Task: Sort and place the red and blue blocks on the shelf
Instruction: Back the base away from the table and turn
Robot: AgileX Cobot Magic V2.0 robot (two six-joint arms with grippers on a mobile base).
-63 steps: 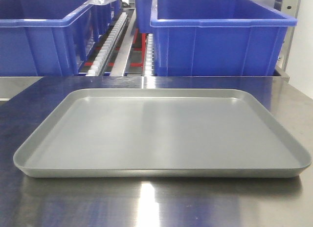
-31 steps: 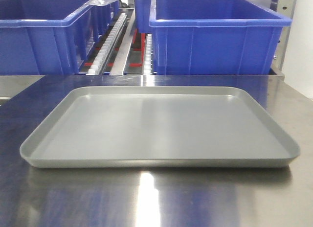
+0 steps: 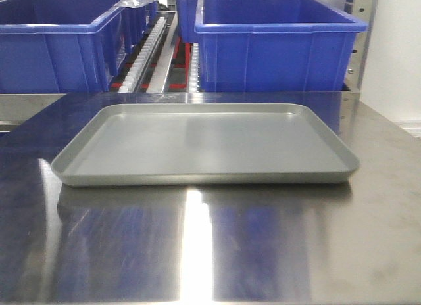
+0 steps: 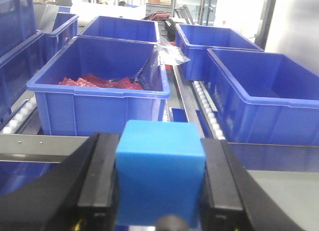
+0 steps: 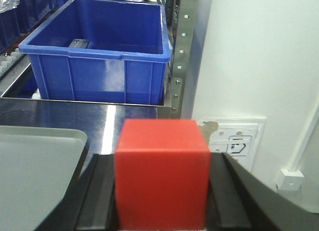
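Two blocks are in hand, though the front view shows neither. It shows only a grey tray [image 3: 204,179] with nothing on it, lying on the steel table [image 3: 263,252], with blue bins [image 3: 276,48] on the roller shelf behind.

From the left wrist, the left gripper [image 4: 160,191] pinches the blue block [image 4: 160,161] squarely between its black fingers [image 4: 99,181]. Ahead stands a near bin [image 4: 99,106] holding red pieces [image 4: 94,82]. If that bin is for red, a drop there would spoil the sort.

From the right wrist, the right gripper [image 5: 162,201] clamps the red block [image 5: 162,166]. The tray's corner lies to its left, a deep bin [image 5: 99,76] ahead and a shelf post [image 5: 182,52] just beside that. A reach drifting right could strike the post. Each block also fills its camera's lower view, so a jaw could catch a bin rim unseen.
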